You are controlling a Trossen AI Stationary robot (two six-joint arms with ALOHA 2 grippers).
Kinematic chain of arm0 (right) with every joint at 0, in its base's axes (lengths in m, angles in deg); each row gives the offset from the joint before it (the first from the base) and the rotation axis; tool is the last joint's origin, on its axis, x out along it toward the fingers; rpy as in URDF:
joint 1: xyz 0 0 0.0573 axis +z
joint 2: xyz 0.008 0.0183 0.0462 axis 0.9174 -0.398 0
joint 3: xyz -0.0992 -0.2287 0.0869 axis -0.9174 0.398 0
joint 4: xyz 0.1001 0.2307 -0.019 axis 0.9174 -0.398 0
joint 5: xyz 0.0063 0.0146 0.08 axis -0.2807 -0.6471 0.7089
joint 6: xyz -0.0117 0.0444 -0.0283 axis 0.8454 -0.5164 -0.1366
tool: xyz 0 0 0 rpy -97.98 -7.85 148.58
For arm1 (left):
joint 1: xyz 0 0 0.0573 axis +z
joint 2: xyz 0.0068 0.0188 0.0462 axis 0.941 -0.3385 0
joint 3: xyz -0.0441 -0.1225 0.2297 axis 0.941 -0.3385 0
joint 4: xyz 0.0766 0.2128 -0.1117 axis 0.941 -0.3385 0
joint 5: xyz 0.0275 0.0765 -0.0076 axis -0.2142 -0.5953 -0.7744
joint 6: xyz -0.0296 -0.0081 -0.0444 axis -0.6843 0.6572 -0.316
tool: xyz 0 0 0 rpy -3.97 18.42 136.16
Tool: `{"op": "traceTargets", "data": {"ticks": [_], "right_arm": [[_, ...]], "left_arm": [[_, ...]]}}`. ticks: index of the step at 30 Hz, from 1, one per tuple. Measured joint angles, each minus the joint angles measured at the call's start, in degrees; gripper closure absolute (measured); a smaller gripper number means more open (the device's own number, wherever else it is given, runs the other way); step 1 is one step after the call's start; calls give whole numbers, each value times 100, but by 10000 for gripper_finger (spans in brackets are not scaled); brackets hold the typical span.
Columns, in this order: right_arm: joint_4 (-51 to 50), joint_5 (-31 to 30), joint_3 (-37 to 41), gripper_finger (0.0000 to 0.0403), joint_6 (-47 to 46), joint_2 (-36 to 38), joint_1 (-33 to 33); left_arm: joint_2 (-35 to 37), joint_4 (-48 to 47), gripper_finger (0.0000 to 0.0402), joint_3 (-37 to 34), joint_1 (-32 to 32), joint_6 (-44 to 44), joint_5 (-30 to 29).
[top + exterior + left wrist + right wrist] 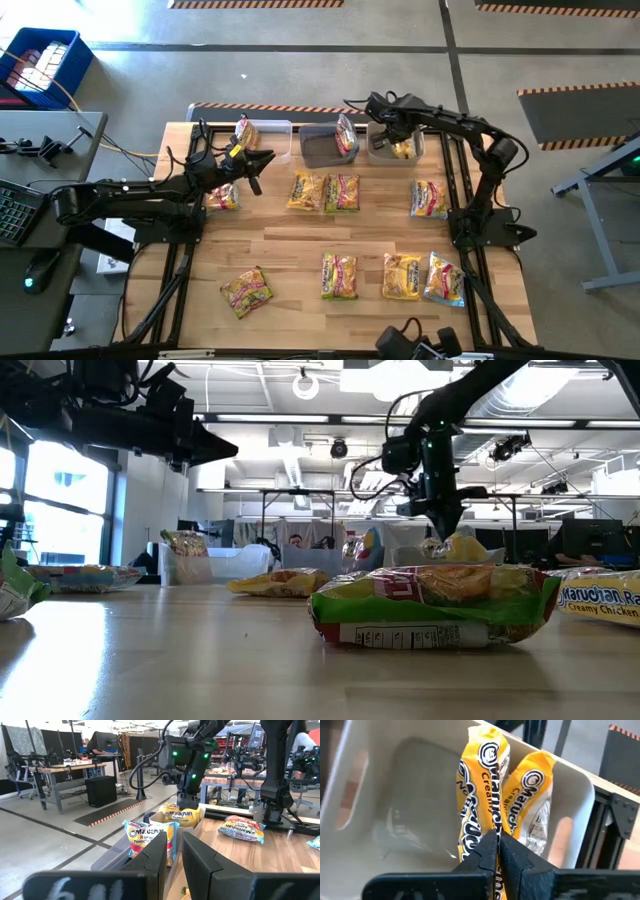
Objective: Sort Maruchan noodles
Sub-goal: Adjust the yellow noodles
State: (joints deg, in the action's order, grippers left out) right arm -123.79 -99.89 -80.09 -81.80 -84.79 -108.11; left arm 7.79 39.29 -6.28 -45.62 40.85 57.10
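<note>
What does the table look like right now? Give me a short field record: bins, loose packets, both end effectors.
bins: three along the far edge; left bin, middle bin, right bin, each with at least one packet
loose packets: eight flat on the table, four in a near row
left end effector: raised near the left bin, fingers slightly apart, nothing held
right end effector: in the right bin, shut on an upright yellow packet; a second yellow packet beside it

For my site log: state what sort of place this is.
Likely a robotics lab or workshop: a concrete floor with hazard-striped mats, workbenches with equipment behind, exposed ceiling ducting overhead.
</note>
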Motion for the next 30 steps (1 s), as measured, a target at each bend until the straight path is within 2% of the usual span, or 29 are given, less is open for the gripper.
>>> {"op": "traceTargets", "data": {"ticks": [12, 30], "right_arm": [[-480, -353, -2, 403, -186, 0, -145], [-626, -324, -2, 394, -87, 0, -423]], "left_arm": [[-1, -3, 355, 0, -1, -2, 0], [-1, -3, 355, 0, -1, -94, 0]]}}
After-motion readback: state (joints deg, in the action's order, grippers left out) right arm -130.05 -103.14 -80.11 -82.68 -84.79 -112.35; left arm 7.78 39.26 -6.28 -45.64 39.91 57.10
